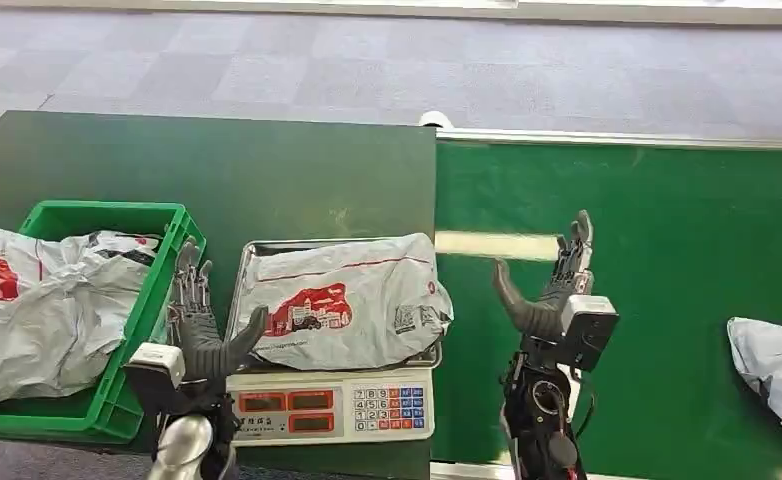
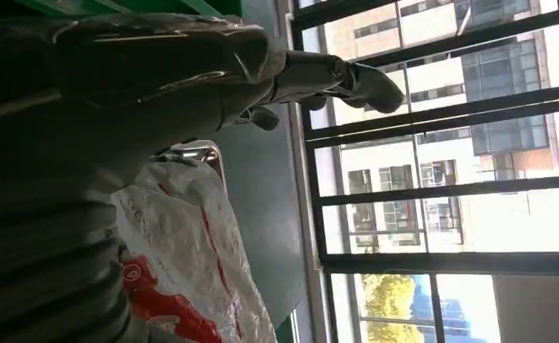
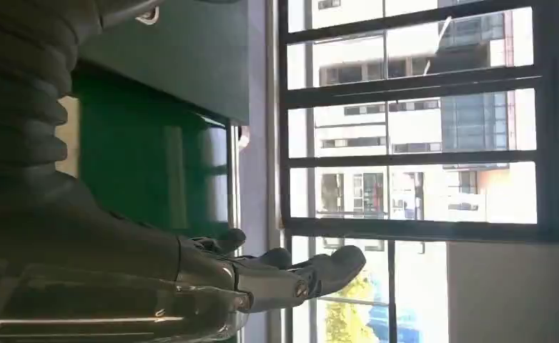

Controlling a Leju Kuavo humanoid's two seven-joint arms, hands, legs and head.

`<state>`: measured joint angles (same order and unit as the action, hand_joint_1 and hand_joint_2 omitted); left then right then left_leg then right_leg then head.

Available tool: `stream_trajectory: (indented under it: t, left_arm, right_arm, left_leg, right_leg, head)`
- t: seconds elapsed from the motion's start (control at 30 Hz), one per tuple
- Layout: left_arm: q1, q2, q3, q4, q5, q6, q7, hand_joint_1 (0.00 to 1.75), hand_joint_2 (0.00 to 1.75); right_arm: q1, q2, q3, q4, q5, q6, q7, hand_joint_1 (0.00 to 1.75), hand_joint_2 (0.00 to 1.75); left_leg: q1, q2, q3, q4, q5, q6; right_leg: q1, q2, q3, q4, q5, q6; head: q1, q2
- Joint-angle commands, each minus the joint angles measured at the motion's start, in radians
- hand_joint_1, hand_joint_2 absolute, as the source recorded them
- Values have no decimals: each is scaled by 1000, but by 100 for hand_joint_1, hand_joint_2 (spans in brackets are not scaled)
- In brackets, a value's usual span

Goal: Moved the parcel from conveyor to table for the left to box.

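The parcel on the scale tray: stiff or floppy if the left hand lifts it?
Probably floppy: the parcel is a wrinkled plastic mailer, overhanging the scale tray. Its glossy film may slide in the left hand fingers. It lies flat, so rolling seems unlikely.

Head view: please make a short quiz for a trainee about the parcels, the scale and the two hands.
1. True or false: the white plastic parcel with red print lies on the steel tray of the digital scale.
2. Which hand is nearer to the green plastic crate? A) left hand B) right hand
3. Fill in: another white parcel lies on the green ____ at the right edge.

Key:
1. True.
2. A; it is open beside the crate's wall. The right hand is open above the green conveyor belt.
3. Conveyor belt.
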<state>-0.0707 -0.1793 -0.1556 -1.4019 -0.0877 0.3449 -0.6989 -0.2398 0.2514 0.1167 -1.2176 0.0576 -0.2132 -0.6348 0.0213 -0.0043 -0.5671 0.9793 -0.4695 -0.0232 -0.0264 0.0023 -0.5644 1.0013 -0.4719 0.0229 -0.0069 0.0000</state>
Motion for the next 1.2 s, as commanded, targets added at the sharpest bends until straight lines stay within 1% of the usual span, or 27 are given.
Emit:
stream_trajectory:
  t: [0.03,0.2,0.23,0.67,0.7,0.73,1.0,1.03,1.07,1.1,1.2]
  left_arm:
    - [-5,7,-7,15,0,1,1,0,175]
    - [-5,7,-7,15,0,1,1,0,175]
    - [-5,7,-7,15,0,1,1,0,175]
    - [-5,7,-7,15,0,1,1,0,175]
    - [-5,7,-7,15,0,1,1,0,175]
    - [-5,7,-7,15,0,1,1,0,175]
    - [-5,7,-7,15,0,1,1,0,175]
    - [-82,143,-241,194,-252,-151,252,0,175]
    - [-108,74,-208,350,-754,-91,364,0,175]
    - [-128,49,-196,428,-808,-51,331,0,175]
    - [-133,45,-194,446,-810,-42,323,0,175]
  right_arm:
    - [20,-16,-20,-74,2,-9,-1,0,175]
    - [20,-16,-20,-74,2,-9,-1,0,175]
    - [20,-16,-20,-74,2,-9,-1,0,175]
    - [20,-16,-20,-74,2,-9,-1,0,175]
    - [20,-16,-20,-74,2,-9,-1,0,175]
    - [20,-16,-20,-74,2,-9,-1,0,175]
    - [20,-16,-20,-74,2,-9,-1,0,175]
    - [40,-78,60,-51,-19,243,168,0,175]
    - [79,-62,33,-46,14,290,136,0,175]
    - [89,-57,24,-37,25,297,117,0,175]
    - [91,-56,23,-36,27,299,112,0,175]
  left_leg:
    - [0,-1,0,0,0,1]
    - [0,0,2,-1,0,2]
    - [0,-1,1,0,0,1]
    - [0,-1,0,0,0,1]
    - [0,0,1,-1,1,2]
    - [0,-1,0,0,0,1]
    - [0,-1,1,-1,0,1]
    - [0,-1,0,0,0,1]
    - [0,0,1,-1,0,2]
    - [-1,-7,3,-4,2,1]
    - [-1,-8,7,-7,4,3]
  right_leg:
    - [0,-1,1,0,0,-1]
    - [1,-1,2,-2,0,-3]
    - [0,-1,1,-1,0,-1]
    - [0,0,1,0,0,-1]
    - [1,-1,2,-2,1,-3]
    - [0,-1,1,-1,0,-1]
    - [0,-1,1,-1,0,-1]
    - [0,-1,1,0,0,-1]
    - [1,-1,1,-1,0,-2]
    - [0,-7,6,-4,0,-2]
    - [0,-9,7,-8,1,-2]
  head:
    - [0,0]
    - [0,0]
    - [0,0]
    - [0,0]
    - [0,0]
    - [0,0]
    - [0,0]
    - [0,0]
    - [0,0]
    - [0,0]
    - [0,0]
